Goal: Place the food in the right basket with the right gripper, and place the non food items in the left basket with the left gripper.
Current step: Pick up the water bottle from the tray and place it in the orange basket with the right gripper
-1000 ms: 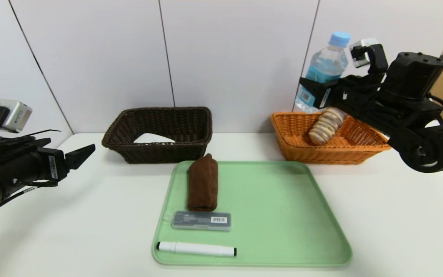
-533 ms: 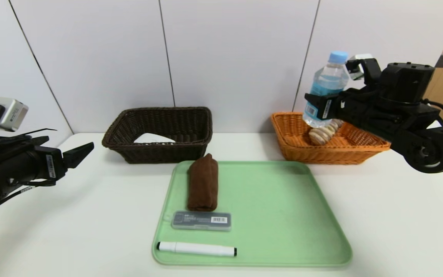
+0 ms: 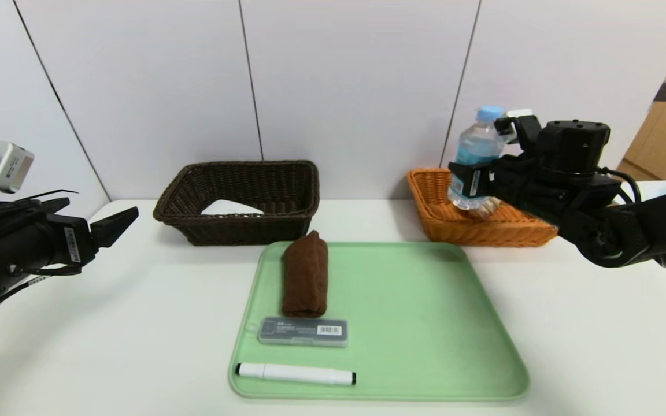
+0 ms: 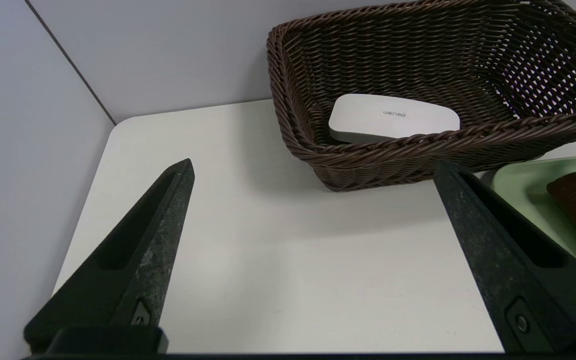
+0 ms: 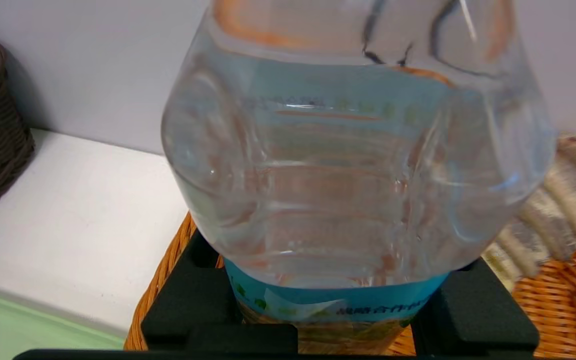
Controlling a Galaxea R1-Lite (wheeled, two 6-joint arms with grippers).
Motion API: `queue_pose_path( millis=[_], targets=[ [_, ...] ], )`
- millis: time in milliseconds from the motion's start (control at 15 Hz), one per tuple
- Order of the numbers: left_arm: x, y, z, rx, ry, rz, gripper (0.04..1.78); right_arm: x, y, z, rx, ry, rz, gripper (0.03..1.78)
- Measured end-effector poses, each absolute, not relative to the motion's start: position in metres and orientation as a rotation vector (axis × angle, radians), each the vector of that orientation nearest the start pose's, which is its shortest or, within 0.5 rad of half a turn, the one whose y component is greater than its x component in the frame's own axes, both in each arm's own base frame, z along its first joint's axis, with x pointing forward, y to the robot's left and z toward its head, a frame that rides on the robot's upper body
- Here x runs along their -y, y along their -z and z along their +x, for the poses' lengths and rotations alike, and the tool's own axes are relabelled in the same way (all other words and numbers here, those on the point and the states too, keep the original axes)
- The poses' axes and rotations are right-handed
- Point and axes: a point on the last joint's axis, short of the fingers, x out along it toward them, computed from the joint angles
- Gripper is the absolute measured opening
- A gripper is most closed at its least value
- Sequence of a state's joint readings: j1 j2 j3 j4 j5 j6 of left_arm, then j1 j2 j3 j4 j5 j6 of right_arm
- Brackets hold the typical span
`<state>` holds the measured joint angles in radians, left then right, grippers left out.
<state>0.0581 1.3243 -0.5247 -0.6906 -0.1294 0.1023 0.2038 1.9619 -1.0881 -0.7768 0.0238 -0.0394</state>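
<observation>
My right gripper is shut on a clear water bottle with a blue label and cap, holding it upright low inside the orange basket. The bottle fills the right wrist view, with a pack of round biscuits behind it. My left gripper is open and empty, hovering left of the dark brown basket. That basket holds a white flat box. On the green tray lie a rolled brown cloth, a grey flat case and a white marker.
The white table ends at a white panelled wall close behind both baskets. The tray's right half is bare.
My right gripper has lowered the bottle from well above the orange basket down into it, partly hiding the biscuits from the head view. The left arm has barely moved.
</observation>
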Motion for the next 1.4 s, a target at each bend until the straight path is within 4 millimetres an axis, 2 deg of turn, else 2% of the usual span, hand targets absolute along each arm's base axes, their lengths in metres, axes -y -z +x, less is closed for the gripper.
queue_pose_path(
  millis=[333,733,1400],
  targets=[
    [-0.009,-0.208,0.204,-0.1,0.075,0.089,1.69,-0.083,-0.166,0.393,-0.077,-0.233,-0.048,0.85],
    [-0.009,-0.208,0.204,-0.099,0.076,0.09,1.69,-0.084,-0.156,0.396,-0.102,-0.228,-0.054,0.85],
    [-0.009,-0.209,0.203,-0.095,0.074,0.089,1.69,-0.084,-0.16,0.395,-0.072,-0.221,-0.051,0.85]
  ],
)
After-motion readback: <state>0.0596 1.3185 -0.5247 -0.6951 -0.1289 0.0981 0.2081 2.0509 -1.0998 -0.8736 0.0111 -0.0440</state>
